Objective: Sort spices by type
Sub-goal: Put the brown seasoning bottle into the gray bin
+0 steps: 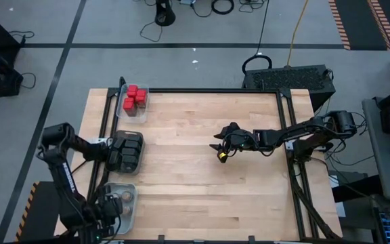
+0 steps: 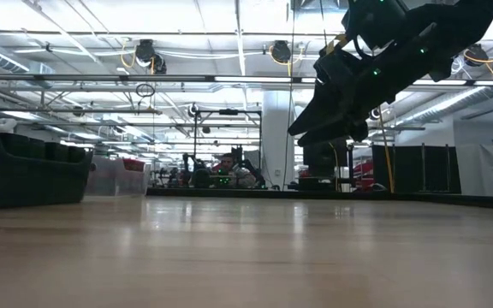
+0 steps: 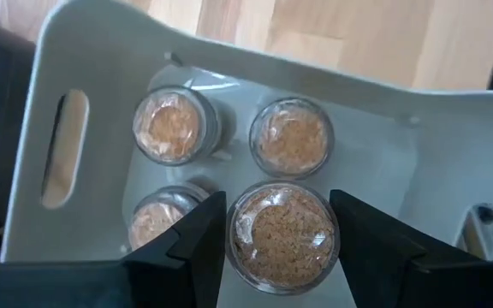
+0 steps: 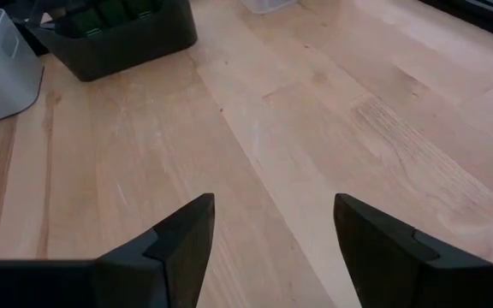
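The left tool (image 3: 282, 248) grips 1 round clear jar of tan spice (image 3: 282, 235) above the pale grey plastic tray (image 3: 101, 51), beside 3 like jars (image 3: 291, 137). The right tool (image 4: 272, 248) hangs half open over the wooden bench (image 4: 315, 128).

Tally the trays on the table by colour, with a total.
Clear tray, holding red tins: 1
Dark tray, holding dark tins: 1
Pale tray, holding jars: 1
Total: 3
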`<state>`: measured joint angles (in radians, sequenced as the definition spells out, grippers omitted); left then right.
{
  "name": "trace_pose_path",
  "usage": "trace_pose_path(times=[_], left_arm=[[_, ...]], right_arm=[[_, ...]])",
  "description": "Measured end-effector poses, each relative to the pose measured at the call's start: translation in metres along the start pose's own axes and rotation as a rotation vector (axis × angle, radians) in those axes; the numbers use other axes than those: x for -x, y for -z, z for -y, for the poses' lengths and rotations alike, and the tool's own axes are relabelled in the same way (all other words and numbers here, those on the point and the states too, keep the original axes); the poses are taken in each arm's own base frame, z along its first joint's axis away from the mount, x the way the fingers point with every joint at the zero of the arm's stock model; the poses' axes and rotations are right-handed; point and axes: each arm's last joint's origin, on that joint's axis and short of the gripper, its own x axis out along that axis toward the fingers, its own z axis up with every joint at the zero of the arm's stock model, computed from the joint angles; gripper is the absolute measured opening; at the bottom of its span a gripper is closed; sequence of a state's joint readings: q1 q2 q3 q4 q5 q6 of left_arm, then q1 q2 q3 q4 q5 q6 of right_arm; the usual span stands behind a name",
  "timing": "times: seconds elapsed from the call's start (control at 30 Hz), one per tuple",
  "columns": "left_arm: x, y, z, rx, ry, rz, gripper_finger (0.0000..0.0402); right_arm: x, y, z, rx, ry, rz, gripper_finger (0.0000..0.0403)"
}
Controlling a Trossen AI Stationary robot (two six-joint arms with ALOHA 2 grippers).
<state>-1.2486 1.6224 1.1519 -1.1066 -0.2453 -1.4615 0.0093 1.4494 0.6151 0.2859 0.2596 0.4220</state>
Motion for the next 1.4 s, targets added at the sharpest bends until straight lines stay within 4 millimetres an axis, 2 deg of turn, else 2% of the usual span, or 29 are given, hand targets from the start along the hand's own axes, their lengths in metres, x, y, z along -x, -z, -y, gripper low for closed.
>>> trace_pose_path(times=[0.67, 1.4], left_arm=[[-0.028, 0.008, 0.014, -0.008, -0.082, -0.041, 0.0190], [-0.029, 0.007, 0.012, -0.059, -0.112, -0.029, 0.0206]], right_arm=[[0.000, 0.000, 0.000, 0.000, 0.000, 0.000, 0.0222], [0.000, 0.000, 0.000, 0.008, 0.000, 0.000, 0.0222]])
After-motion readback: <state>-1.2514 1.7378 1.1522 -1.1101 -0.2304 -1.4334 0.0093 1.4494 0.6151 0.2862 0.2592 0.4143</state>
